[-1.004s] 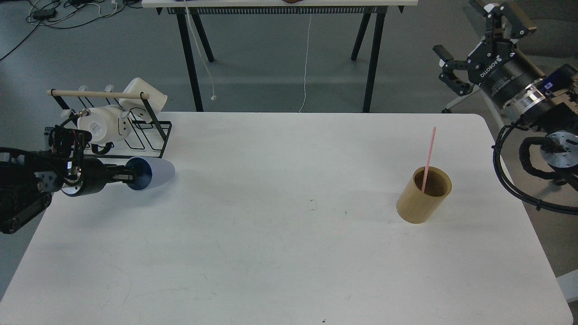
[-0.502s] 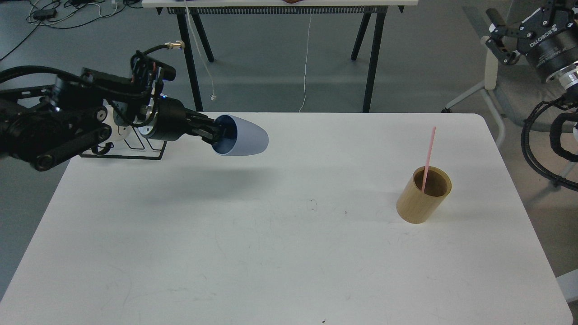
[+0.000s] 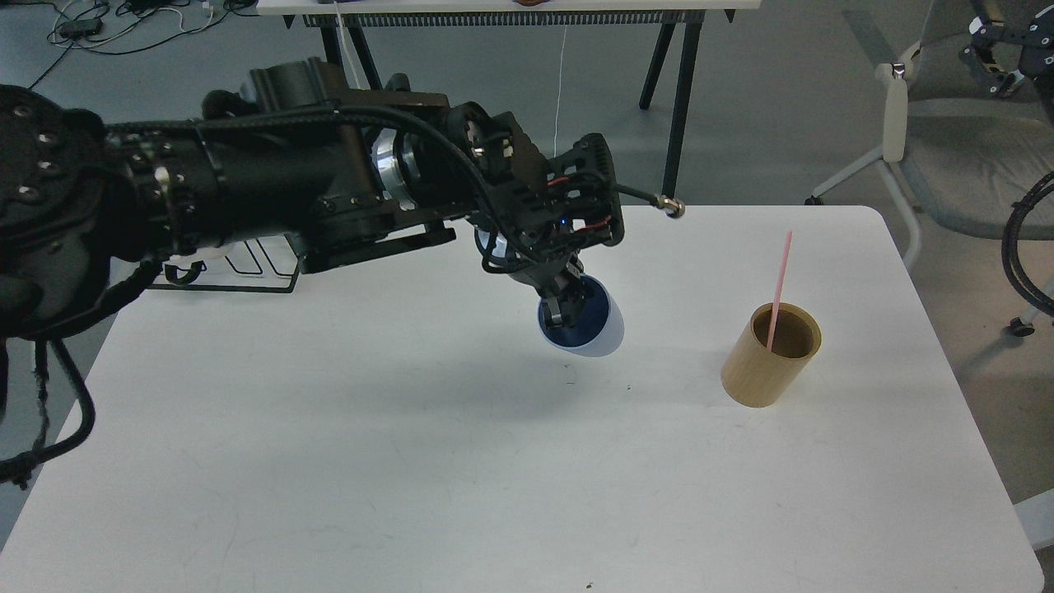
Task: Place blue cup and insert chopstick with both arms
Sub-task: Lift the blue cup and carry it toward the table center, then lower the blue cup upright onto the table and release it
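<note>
My left gripper (image 3: 570,306) is shut on the rim of the blue cup (image 3: 586,329), one finger inside it. It holds the cup above the middle of the white table (image 3: 412,461), tilted, its dark blue mouth facing me. The pink chopstick (image 3: 779,288) stands leaning in the tan cylinder holder (image 3: 770,356) at the right of the table, apart from the cup. Of my right arm only black links and cable (image 3: 1009,49) show at the top right edge; whether its gripper is among them and how it stands cannot be told.
My left arm stretches across the table's back left and hides most of the black wire rack (image 3: 239,276). A grey chair (image 3: 963,165) stands off the table's right. A trestle table (image 3: 510,8) stands behind.
My left arm swung right and forward, carrying the cup from the back left to above the table's middle and tipping it mouth-up. My right arm rose further, nearly out of view.
</note>
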You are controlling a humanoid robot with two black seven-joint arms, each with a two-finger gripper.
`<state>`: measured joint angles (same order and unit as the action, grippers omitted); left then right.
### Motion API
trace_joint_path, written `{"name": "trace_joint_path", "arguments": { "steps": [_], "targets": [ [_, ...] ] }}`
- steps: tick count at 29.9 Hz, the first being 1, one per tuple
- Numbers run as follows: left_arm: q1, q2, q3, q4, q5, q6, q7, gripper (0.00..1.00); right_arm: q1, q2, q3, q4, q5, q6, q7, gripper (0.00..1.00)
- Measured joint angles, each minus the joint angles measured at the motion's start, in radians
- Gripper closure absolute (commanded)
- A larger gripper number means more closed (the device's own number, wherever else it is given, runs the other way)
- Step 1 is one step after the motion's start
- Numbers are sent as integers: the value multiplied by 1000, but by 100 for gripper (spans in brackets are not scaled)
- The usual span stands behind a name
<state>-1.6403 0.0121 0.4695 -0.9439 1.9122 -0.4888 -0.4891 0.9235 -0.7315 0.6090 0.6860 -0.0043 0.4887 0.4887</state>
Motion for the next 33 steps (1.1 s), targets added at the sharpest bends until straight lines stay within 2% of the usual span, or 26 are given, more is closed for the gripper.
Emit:
{"name": "trace_joint_path", "arguments": {
  "steps": [4, 9, 14, 21, 33],
  "targets": [
    [-10, -11, 155, 4, 7, 0, 0, 99, 0, -14, 3, 1, 1, 0, 0, 1],
    [-31, -12, 229, 4, 10, 0, 0, 99, -4, -22, 3, 4, 1, 0, 0, 1],
    [-30, -12, 221, 2, 1, 0, 0, 98, -17, -22, 3, 4, 1, 0, 0, 1],
    [-9, -12, 129, -4, -26, 0, 1, 97, -53, -24, -6, 14, -2, 0, 0, 0],
    [131, -12, 103, 29, -26, 0, 0, 96, -78, -92, -81, 58, -65, 0, 0, 0]
  ]
}}
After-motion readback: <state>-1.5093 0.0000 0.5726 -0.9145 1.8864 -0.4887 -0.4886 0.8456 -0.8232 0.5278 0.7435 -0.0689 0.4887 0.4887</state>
